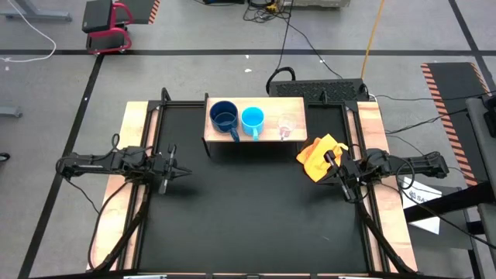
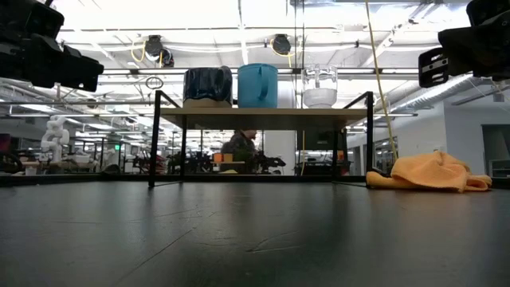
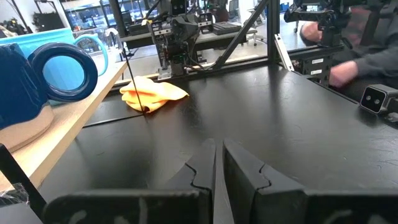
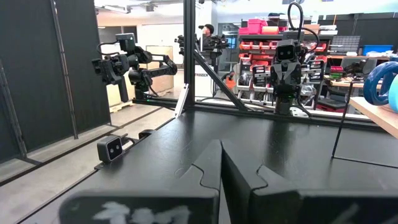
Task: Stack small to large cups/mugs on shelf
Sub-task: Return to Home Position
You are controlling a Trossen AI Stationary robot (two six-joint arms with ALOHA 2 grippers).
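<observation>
On shelf point(image 1: 271, 107): navy mug point(image 1: 224, 118), sky-blue mug point(image 1: 253, 120), clear glass cup point(image 1: 287, 125), in row.

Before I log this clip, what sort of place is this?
Probably a robotics lab or workshop: another robot arm on a stand, shelves of red parts bins, and striped hazard tape on the floor.
</observation>
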